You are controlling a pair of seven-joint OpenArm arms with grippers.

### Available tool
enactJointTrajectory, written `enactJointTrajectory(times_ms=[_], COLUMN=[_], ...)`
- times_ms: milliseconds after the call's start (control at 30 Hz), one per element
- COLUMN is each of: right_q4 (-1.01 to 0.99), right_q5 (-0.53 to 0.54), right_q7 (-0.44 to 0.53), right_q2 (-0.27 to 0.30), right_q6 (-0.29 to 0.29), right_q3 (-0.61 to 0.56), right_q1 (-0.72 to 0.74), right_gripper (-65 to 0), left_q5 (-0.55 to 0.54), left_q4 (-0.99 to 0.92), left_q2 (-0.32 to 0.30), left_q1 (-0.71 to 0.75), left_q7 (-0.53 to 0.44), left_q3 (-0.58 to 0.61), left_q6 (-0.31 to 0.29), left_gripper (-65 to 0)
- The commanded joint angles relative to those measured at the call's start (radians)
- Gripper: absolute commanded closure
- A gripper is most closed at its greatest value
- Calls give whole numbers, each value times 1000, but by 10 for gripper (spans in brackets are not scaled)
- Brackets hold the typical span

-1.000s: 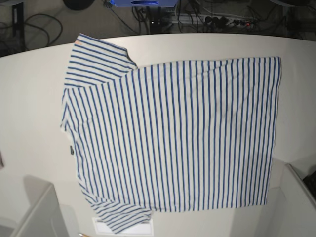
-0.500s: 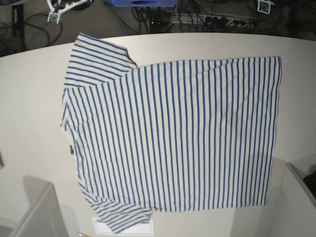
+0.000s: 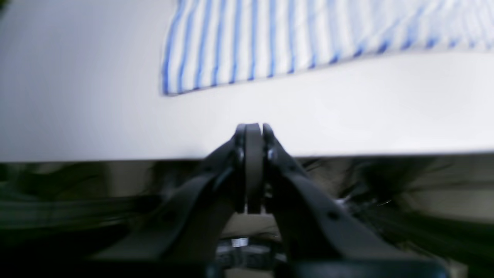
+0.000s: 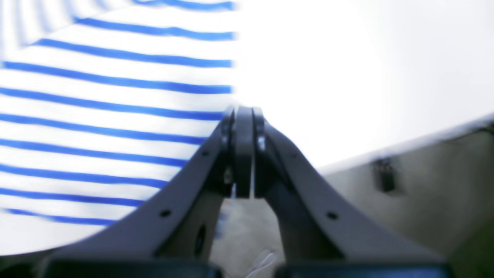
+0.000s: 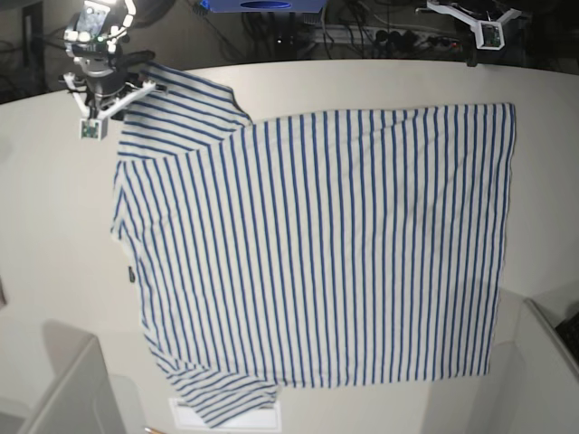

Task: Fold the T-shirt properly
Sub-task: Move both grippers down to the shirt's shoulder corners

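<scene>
The T-shirt (image 5: 317, 244), white with thin blue stripes, lies spread flat on the white table (image 5: 45, 199), its sleeves on the left and its hem on the right. A dark neck tag (image 5: 129, 274) shows at its left edge. My right arm (image 5: 98, 77) hangs over the far-left sleeve. In the right wrist view the right gripper (image 4: 243, 112) is shut and empty, just beside the striped cloth (image 4: 96, 116). My left arm (image 5: 475, 23) is beyond the table's far right. The left gripper (image 3: 252, 129) is shut and empty above the table edge, short of a shirt corner (image 3: 231, 42).
Cables and a power strip (image 5: 398, 38) lie on the floor behind the table. Grey box walls stand at the near left (image 5: 72, 398) and near right (image 5: 552, 357). A white sheet (image 5: 226, 418) peeks out under the near sleeve.
Both arms have come into the base view from the far side, the right one down over the far-left sleeve, the left one at the far right. The T-shirt has not moved.
</scene>
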Motion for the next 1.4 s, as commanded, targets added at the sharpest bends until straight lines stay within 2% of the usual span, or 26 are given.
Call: enactJointTrajectory(times_ms=[0,67,133,200,233,300,433,500,633,767,867,1000,1100,1167,1367], right_q4=[26,26,30,25,22,19,-27,-107,-256,-313,-331,-329,-331,-331,-334], right_q5=[11,105,214,338,396,500,612,594,573,573,573,573,573,569,569], right_q7=[7,-73,-171,-275,-326,-407,-533,-548,-542,-542,-542,-536,-461,-442,-484], right_q2=[11,14,19,28,41,51,51,53,85,85,83,76,76,77,76], right_q6=[-2,27,50,85,107,139,142,140,140,140,140,142,142,142,142], right_q3=[32,77,140,221,263,336,454,465,461,454,388,302,275,275,273], right_q1=[24,76,124,176,198,237,305,334,346,343,313,260,225,211,201], right_gripper=[0,0,-188,-369,-434,-498,-501,-501,-501,-500,-500,-438,-389,-386,-381], left_q5=[-46,-140,-223,-303,-349,-448,-591,-574,-510,-438,-395,-388,-390,-390,-392], left_q4=[10,10,9,9,9,4,-20,-20,-24,-24,-37,-116,-169,-192,-232], left_q2=[-6,-20,-49,-75,-94,-120,-121,-112,-71,-52,-49,-56,-57,-57,-54], left_q1=[11,1,-9,-16,-31,-74,-184,-249,-352,-413,-439,-467,-467,-467,-488], left_q7=[-15,-15,-13,50,96,206,455,538,624,653,653,653,651,650,650], left_q3=[-26,-65,-115,-164,-188,-241,-421,-504,-625,-665,-665,-669,-669,-669,-668], left_q6=[-14,-73,-121,-139,-153,-207,-359,-433,-558,-558,-558,-558,-558,-558,-558], left_gripper=[-71,-135,-173,-196,-211,-250,-382,-423,-425,-425,-425,-425,-425,-425,-425])
